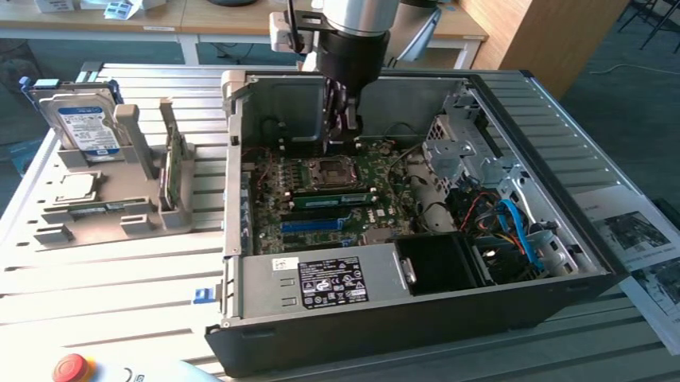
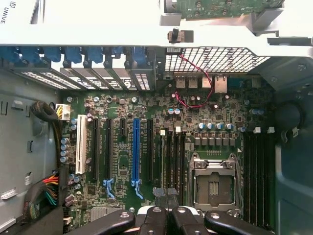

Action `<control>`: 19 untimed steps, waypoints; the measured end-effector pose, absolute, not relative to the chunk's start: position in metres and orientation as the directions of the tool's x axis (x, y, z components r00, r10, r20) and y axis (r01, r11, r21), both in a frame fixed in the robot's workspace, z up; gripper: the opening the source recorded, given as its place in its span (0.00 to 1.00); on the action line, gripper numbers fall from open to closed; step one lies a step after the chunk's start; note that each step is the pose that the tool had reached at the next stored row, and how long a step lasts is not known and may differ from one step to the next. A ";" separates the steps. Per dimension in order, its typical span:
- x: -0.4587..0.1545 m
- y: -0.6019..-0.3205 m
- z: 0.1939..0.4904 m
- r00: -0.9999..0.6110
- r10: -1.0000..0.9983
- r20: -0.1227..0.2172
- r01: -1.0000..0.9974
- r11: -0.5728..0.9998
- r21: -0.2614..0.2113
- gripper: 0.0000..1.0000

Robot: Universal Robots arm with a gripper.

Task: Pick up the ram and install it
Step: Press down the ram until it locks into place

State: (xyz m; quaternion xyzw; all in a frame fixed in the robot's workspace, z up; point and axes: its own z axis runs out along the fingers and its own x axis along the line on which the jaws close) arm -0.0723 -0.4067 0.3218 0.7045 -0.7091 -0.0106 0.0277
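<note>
A long green ram stick (image 1: 334, 199) sits in a slot of the motherboard (image 1: 372, 179), just beside the empty processor socket (image 1: 323, 170). A second green stick (image 1: 171, 171) stands on edge in the grey holder outside the case. My gripper (image 1: 346, 126) hangs inside the open case, above the motherboard and clear of both sticks. In the wrist view the gripper (image 2: 166, 197) is shut with nothing between its fingers. It hovers over the black slots (image 2: 173, 161) next to the processor socket (image 2: 212, 185).
The case walls (image 1: 239, 103) and a metal drive cage (image 1: 467, 151) close in the motherboard. The power supply (image 1: 330, 282) sits at the near side, with cables (image 1: 510, 223) on the exterior view's right. The grey holder (image 1: 107, 215) carries a hard drive (image 1: 87, 126) and a processor chip (image 1: 75, 188).
</note>
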 end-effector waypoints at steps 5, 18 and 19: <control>-0.071 -0.407 0.322 -0.004 -1.000 0.025 -0.999 0.005 0.054 0.11; -0.070 -0.407 0.322 0.010 -0.999 0.033 -0.999 -0.008 0.051 0.11; -0.070 -0.407 0.322 0.010 -0.999 0.033 -0.999 -0.009 0.051 0.11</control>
